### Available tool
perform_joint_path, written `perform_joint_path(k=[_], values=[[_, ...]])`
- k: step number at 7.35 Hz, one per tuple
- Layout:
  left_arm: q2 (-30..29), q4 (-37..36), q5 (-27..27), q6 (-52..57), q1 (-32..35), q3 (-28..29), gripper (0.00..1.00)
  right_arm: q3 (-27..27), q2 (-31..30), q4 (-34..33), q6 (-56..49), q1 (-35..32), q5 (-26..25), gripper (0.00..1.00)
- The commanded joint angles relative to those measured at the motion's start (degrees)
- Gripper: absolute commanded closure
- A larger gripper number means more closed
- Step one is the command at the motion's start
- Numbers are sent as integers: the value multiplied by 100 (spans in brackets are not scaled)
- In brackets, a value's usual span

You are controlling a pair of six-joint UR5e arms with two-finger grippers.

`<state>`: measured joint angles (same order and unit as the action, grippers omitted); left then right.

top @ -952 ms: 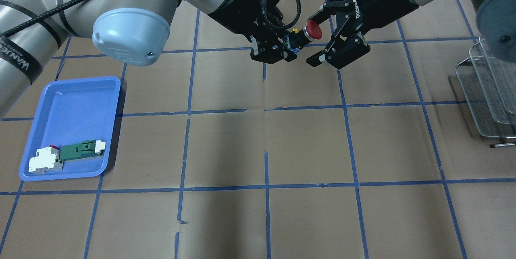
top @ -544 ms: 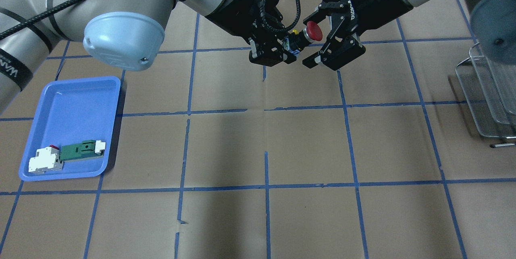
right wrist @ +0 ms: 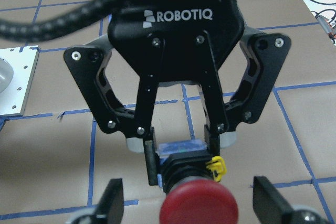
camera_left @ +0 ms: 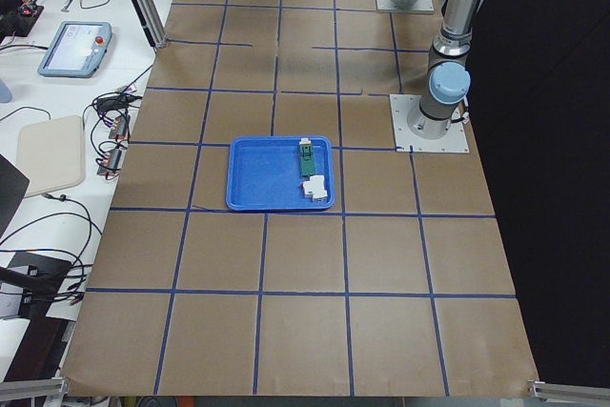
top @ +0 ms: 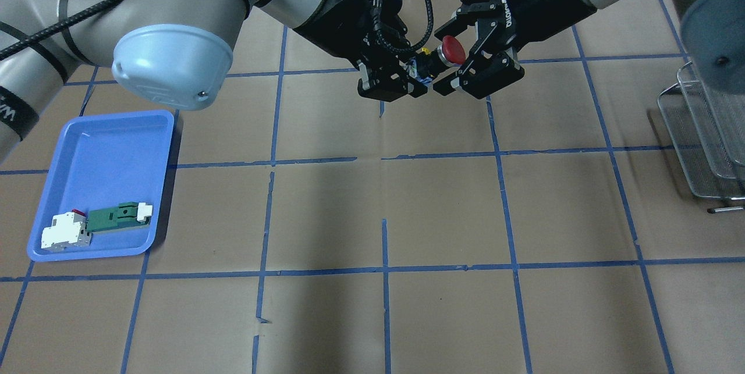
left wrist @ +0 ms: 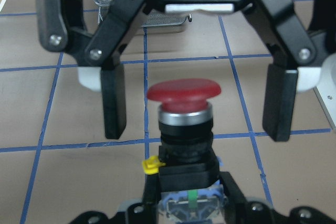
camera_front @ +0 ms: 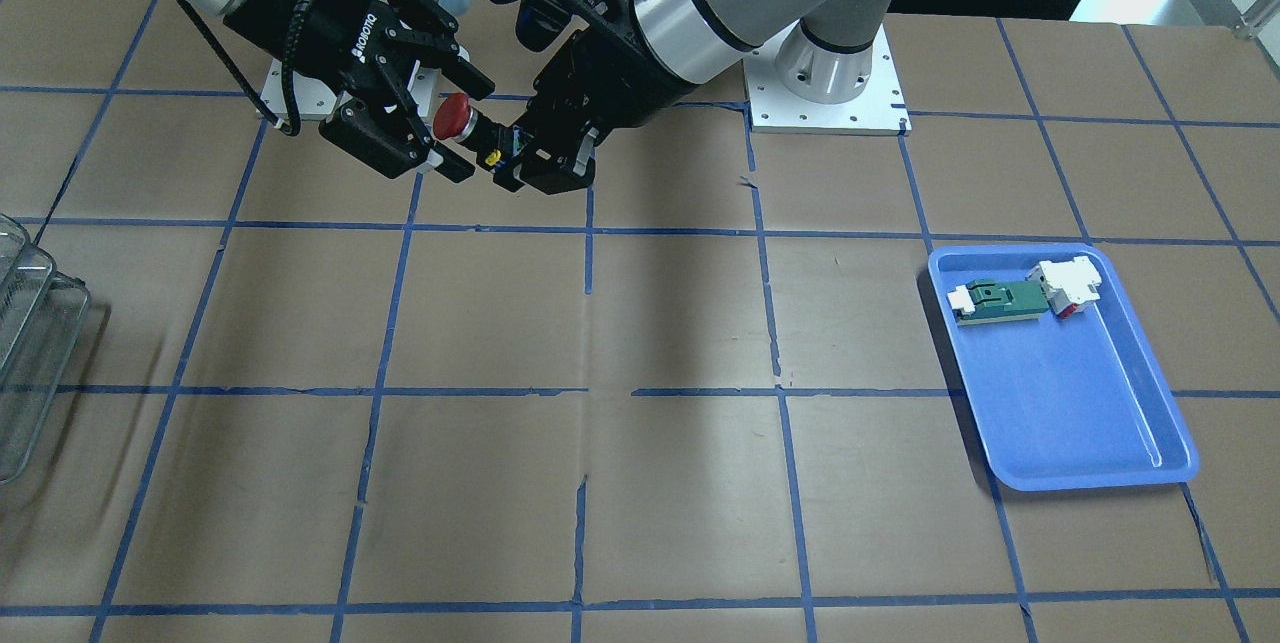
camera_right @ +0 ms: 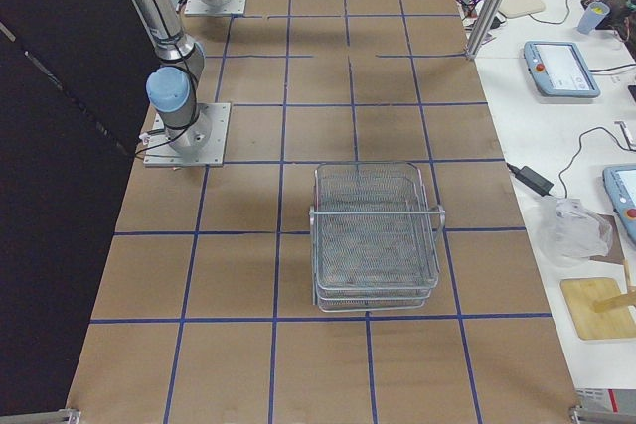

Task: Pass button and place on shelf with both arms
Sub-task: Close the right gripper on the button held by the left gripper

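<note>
Two grippers meet in mid-air: my left gripper (right wrist: 181, 157) is clamped on the black base of the small red-capped push button (top: 449, 50), while the right gripper (left wrist: 195, 106) straddles the cap (left wrist: 182, 90) wide open, holding nothing. I'd centre, close on the cap, then release left. Overhead it perhaps looks like contact; the left wrist view shows gaps either side. Only the right-side view shows the whole silver wire-mesh shelf (camera_right: 376, 235).
</note>
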<state>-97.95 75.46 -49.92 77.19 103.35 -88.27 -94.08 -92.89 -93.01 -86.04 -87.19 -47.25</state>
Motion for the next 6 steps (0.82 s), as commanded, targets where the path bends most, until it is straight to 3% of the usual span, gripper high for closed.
perform_joint_path(k=[1, 2, 3, 5, 6], values=[[74, 13, 0, -2, 1, -41, 100, 4, -1, -7, -10, 0, 6, 62], [83, 22, -9, -2, 1, -50, 100, 13, -1, -15, -36, 0, -12, 88], [100, 13, -9, -2, 1, -85, 100, 47, -1, -15, -45, 0, -47, 100], [135, -22, -9, -63, 1, -103, 100, 74, -1, -15, -71, 0, -30, 100], [161, -40, -9, -99, 1, -112, 87, 74, -1, -15, -71, 0, -30, 100]])
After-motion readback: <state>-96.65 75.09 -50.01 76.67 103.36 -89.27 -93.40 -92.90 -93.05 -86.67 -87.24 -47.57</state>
